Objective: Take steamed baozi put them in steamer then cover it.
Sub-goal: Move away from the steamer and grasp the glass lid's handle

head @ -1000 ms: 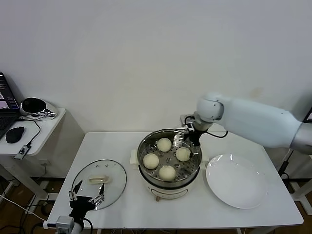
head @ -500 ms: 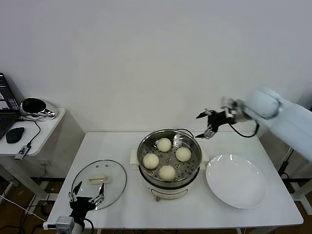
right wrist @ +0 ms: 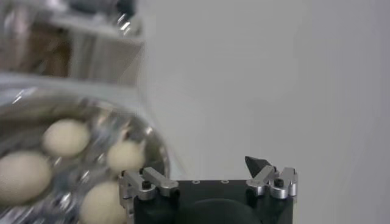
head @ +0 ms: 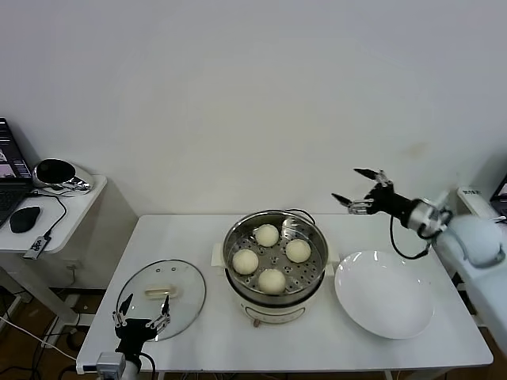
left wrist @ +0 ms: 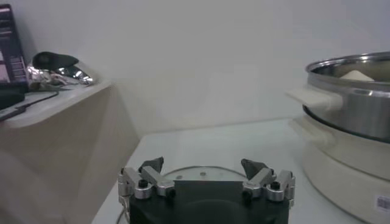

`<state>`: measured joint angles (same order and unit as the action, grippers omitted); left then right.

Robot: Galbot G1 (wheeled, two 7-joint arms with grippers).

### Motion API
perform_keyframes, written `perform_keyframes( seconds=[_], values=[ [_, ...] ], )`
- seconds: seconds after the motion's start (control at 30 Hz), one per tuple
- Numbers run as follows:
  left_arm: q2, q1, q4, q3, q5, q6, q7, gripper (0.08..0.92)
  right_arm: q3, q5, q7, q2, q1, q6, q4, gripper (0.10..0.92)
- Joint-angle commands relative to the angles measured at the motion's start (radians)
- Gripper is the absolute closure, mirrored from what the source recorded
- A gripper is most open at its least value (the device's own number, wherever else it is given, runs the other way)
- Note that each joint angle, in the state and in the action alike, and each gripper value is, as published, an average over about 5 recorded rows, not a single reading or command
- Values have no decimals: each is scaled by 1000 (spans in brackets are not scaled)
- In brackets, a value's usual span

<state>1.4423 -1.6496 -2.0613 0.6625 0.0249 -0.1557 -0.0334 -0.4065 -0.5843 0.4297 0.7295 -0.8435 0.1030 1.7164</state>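
From my head, I see all four buns (head: 272, 280) sitting on the holed tray inside the steamer (head: 275, 269), which stands mid-tabletop (head: 206, 332). One bun lies at twelve o'clock on the tray, one at three, one at six, one at nine. The lid (head: 161, 298) lies flat on the tabletop at about eight o'clock from the steamer, well apart from it, its cream handle (head: 161, 292) facing up. My left tool (head: 142, 322) hovers at the lid's near edge, fingers spread and holding nothing. My right tool (head: 362, 192) is up in the air at two o'clock from the steamer, above the far edge of the white plate (head: 385, 294), fingers spread and empty.

From my left wrist, the left tool (left wrist: 206, 176) shows both fingers parted with the lid's rim (left wrist: 201, 170) curving just ahead of them, and the steamer (left wrist: 353, 122) off to one side, a bun (left wrist: 359, 74) peeking over its wall.

From my right wrist, the right tool (right wrist: 210, 176) is parted and bare; the buns (right wrist: 64, 137) and tray blur past below.

My judgement: loading is done and covering remains. The lid is glass with a metal rim, so likely heavy for its size, stiff, slippery and breakable. I would pinch the cream handle across its narrow sides, not the rim, lift level, and lower it squarely onto the pot.
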Motion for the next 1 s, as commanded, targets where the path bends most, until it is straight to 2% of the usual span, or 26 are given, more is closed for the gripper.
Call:
perform_keyframes(
  seconds=[0.03, 0.23, 0.4, 0.57, 0.6, 0.67, 0.8, 1.0],
  values=[
    [-2, 39, 52, 0, -131, 60, 25, 177, -500, -72, -286, 449, -609, -238, 79, 203],
    [-9, 91, 159, 5, -617, 179, 82, 177, -479, -69, -316, 551, -670, -255, 67, 203],
    [-71, 122, 224, -2, -950, 218, 111, 177, -448, -44, -314, 562, -669, -251, 77, 203],
    [-153, 91, 262, -71, -1263, 160, 294, 177, -415, -27, -313, 559, -657, -250, 75, 203],
    [-168, 82, 260, -84, -1318, 141, 308, 177, -410, -24, -312, 559, -655, -249, 76, 203],
    [-201, 66, 241, -111, -1386, 100, 279, 177, -405, -21, -311, 557, -652, -248, 81, 203],
    [-238, 72, 217, -134, -1381, 43, 160, 177, -400, -22, -310, 557, -654, -246, 89, 203],
    [-223, 160, 326, -133, -1389, 70, 156, 177, -387, -16, -309, 564, -659, -250, 82, 203]
  ],
)
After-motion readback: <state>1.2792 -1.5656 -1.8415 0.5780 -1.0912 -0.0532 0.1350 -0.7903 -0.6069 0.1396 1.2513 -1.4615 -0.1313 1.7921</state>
